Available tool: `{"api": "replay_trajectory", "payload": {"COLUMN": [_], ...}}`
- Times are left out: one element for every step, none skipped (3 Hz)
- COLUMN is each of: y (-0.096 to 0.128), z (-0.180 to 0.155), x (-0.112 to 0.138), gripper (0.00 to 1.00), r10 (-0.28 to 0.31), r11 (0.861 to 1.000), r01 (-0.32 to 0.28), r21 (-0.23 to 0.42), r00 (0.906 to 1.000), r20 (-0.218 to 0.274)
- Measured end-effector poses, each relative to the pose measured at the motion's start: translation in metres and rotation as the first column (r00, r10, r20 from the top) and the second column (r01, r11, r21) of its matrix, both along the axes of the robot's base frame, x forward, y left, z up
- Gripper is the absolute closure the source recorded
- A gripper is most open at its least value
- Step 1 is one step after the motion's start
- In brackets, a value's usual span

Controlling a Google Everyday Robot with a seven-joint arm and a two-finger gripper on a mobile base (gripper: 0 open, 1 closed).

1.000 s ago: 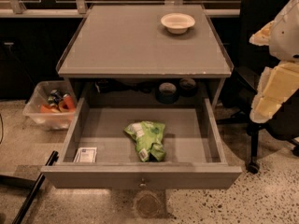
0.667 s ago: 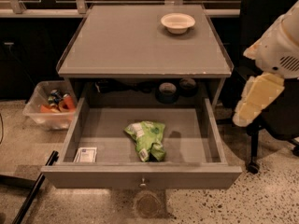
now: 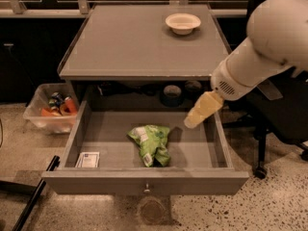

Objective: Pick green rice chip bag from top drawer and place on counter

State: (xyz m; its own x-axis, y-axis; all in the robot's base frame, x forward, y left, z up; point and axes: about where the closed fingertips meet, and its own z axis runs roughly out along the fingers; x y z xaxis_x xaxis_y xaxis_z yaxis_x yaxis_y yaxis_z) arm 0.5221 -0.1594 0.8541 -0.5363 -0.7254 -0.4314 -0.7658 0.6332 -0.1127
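Green rice chip bag (image 3: 151, 143) lies untouched in the top drawer (image 3: 96, 182); tool (image 3: 201, 111) hovers nearby, its opening impossible to tell.

Pale-yellow pincer (image 3: 204, 109) over right rear of top drawer (image 3: 144, 182), detail not made out. White arm (image 3: 269, 47) cut by right edge. Grey worktop (image 3: 139, 47) hides drawer's back; dark round things (image 3: 172, 94) beneath, unidentifiable. Print on green rice chip bag (image 3: 151, 143) and white card (image 3: 88, 160) unreadable. Left bin (image 3: 48, 125): contents too small to name.
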Motion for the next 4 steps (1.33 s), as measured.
{"api": "replay_trajectory", "payload": {"y": [0.037,0.076,0.077,0.077], "z": [-0.015,-0.032,-0.031,-0.031], "x": [0.03,0.043,0.043,0.043], "gripper": [0.0,0.0,0.0,0.0], "r10": [-0.111,-0.205,-0.25,-0.25], "r11": [0.989,0.958,0.942,0.942], "r01": [0.113,0.222,0.273,0.273], "r21": [0.095,0.18,0.193,0.193], "r00": [0.9934,0.9725,0.9589,0.9589], "r20": [-0.028,-0.111,-0.134,-0.135]}}
